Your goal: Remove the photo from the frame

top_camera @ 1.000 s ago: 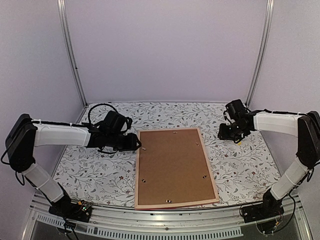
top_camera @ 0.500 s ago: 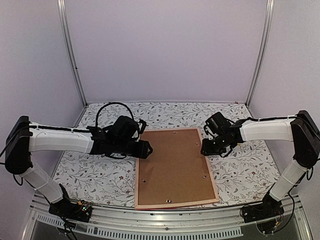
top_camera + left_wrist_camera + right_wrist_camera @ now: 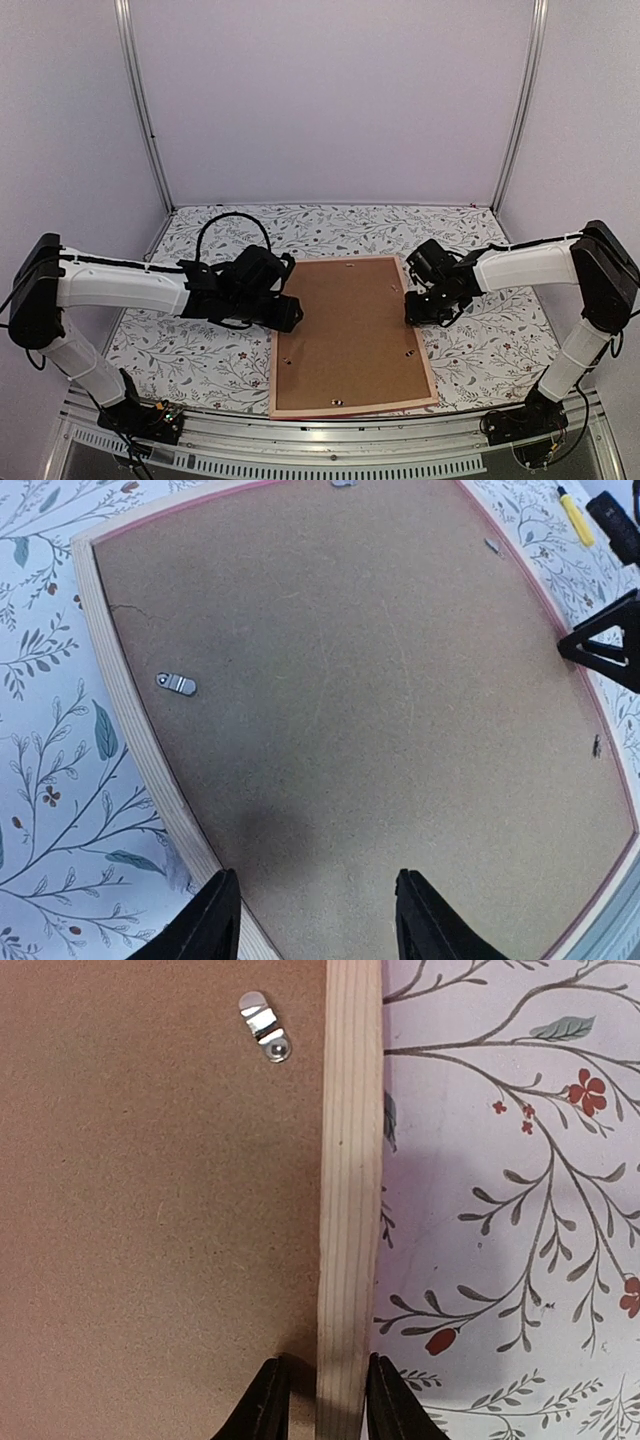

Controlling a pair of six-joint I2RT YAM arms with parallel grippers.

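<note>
The frame [image 3: 273,350] lies face down in the middle of the table, its pale wood back up and a thin pink edge showing. The plain brown backing board [image 3: 345,330] fills it, its small metal turn clips [image 3: 178,684] [image 3: 265,1028] turned off the frame. The photo is hidden under the board. My left gripper [image 3: 292,312] hovers open over the board's left side, nothing between its fingers [image 3: 315,875]. My right gripper [image 3: 412,310] is low at the frame's right rail [image 3: 350,1160], open, one finger on each side of the rail [image 3: 325,1365]; the outer finger touches it.
A floral cloth [image 3: 190,350] covers the table around the frame. Pale walls and two metal posts [image 3: 145,110] close off the back and sides. A metal rail [image 3: 330,440] runs along the near edge. A black cable loop [image 3: 225,225] arches over the left arm.
Both arms have swung inward to the frame. The left gripper moved from beside the left rail to over the board. The right gripper came from the far right down onto the right rail.
</note>
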